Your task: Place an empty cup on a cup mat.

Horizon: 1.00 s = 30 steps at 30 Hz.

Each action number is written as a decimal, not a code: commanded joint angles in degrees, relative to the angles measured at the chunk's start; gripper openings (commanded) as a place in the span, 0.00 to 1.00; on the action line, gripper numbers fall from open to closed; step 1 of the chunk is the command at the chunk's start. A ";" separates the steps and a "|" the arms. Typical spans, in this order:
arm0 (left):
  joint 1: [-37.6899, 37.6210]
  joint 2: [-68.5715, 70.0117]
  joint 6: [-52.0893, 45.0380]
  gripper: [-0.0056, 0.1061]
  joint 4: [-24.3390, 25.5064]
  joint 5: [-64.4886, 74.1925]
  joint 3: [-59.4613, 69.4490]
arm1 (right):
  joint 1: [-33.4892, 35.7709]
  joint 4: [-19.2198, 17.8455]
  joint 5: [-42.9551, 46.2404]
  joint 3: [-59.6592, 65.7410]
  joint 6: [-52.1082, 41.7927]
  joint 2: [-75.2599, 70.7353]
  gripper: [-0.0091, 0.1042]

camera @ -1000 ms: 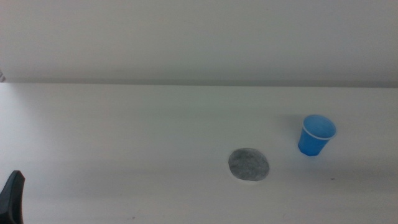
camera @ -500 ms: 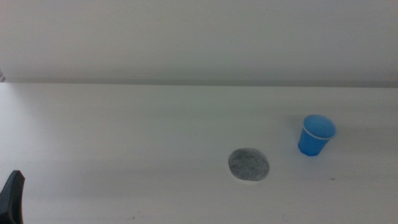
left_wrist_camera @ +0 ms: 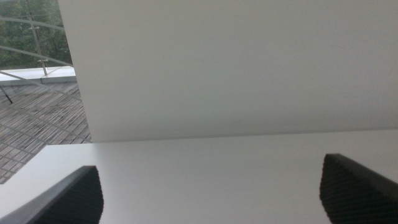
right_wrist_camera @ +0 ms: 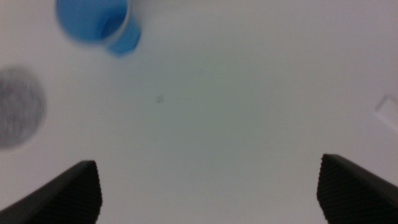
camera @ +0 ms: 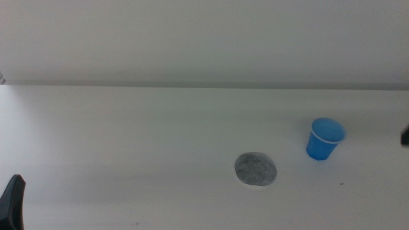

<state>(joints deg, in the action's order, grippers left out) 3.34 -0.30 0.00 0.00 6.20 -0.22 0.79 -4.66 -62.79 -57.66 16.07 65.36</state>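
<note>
Table [camera: 128,128]: cup [right_wrist_camera: 94,22] beyond open right jaws.

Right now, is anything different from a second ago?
One small thing: a dark bit of the right arm has just poked in at the right edge of the middle view, beside the cup. Nothing was grabbed or let go. The cup stands upright in the same spot, apart from the cup mat, and the left end effector waits at the bottom left corner.
</note>
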 commanded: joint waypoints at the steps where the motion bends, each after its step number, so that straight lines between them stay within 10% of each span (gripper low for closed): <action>1: -0.48 2.40 0.00 0.89 0.00 -0.78 2.35 | -2.24 1.18 -0.77 -5.43 -2.53 7.91 0.90; 7: -0.48 2.40 0.00 0.89 0.00 -0.78 2.35 | -8.90 7.73 -0.05 -15.98 -6.03 24.30 0.90; 30: -0.48 2.40 0.00 0.89 0.00 -0.78 2.35 | -0.05 7.60 3.05 -24.31 -4.94 41.81 0.61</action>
<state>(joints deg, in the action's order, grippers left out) 3.34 -0.30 0.00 0.00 6.20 -0.22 0.64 3.37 -60.83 -81.61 11.02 106.21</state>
